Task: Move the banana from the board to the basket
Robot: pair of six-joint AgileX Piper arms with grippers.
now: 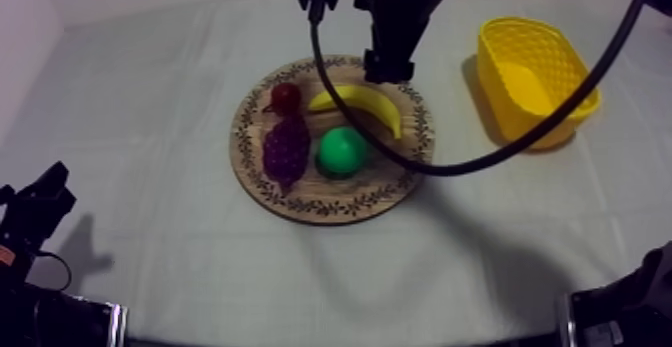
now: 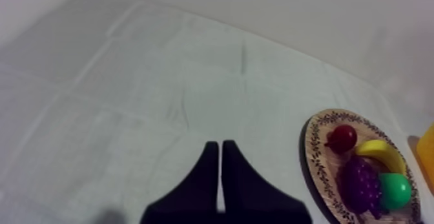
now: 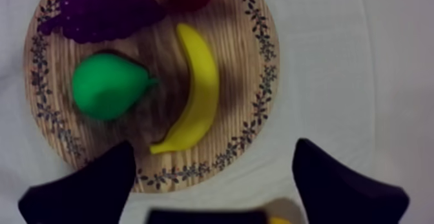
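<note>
— Banana [image 1: 362,103] status?
— Lying on the wooden board [image 1: 330,209], with the pear [image 1: 342,151] just beside it and the small red fruit [image 1: 286,95] near one tip. The grapes [image 1: 286,149] sit beside the pear.
— Pincers?
— Right pincer [image 3: 213,150] hovers above the board's rim by the banana, fingers spread wide, nothing held. Left pincer [image 2: 221,146] is well off the board over bare bench [image 2: 129,97], fingers pressed together, empty. Yellow basket [image 1: 535,71] stands apart from the board.
</note>
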